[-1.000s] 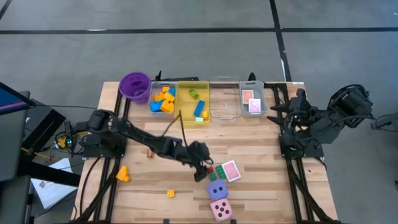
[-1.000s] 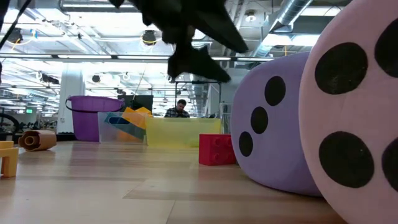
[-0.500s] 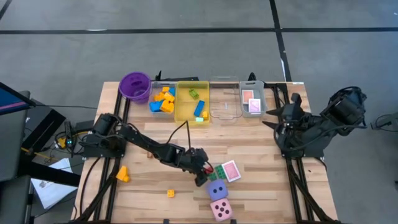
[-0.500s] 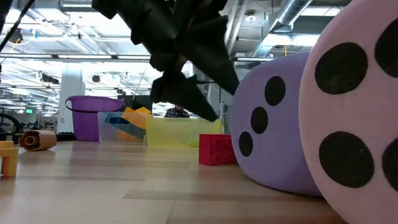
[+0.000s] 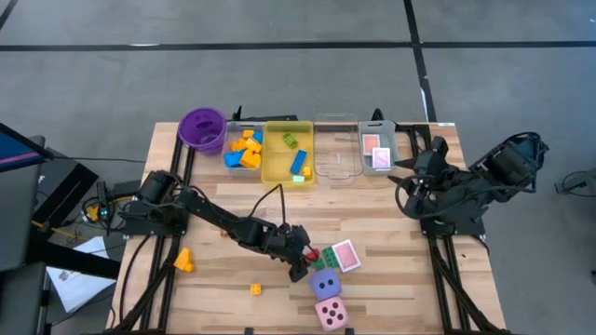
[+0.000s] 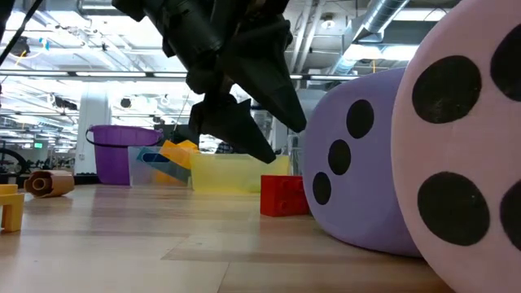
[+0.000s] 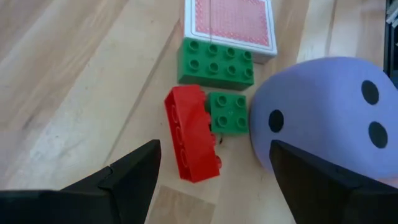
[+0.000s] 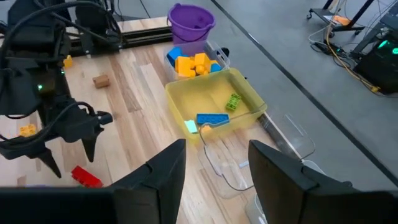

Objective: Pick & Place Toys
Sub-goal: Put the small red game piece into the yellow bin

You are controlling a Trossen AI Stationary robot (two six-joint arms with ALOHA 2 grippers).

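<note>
Item: left gripper (image 7: 211,171), dark two-finger tool, fingers spread apart and empty, poised just above a small red plastic brick (image 7: 191,142).

Location of brick: flat on the bare wooden table (image 5: 391,270), touching a small green square brick (image 7: 229,113). A larger green brick (image 7: 216,60) and a pink-backed playing card (image 7: 229,22) lie just beyond; the purple soft die (image 7: 329,109) sits close to the green square brick's other side.

Handling note, as a judgement: come straight down with one finger on each long side of the red brick. The far finger has little room between the green square and the die, so centre carefully or both will be nudged.

Right gripper (image 8: 211,171): waiting near the table's right edge, fingers partly open, holding nothing visible.

Change: compared with a second back, the left gripper sits lower over the bricks and its fingers are slightly wider; the right arm has barely moved.
</note>
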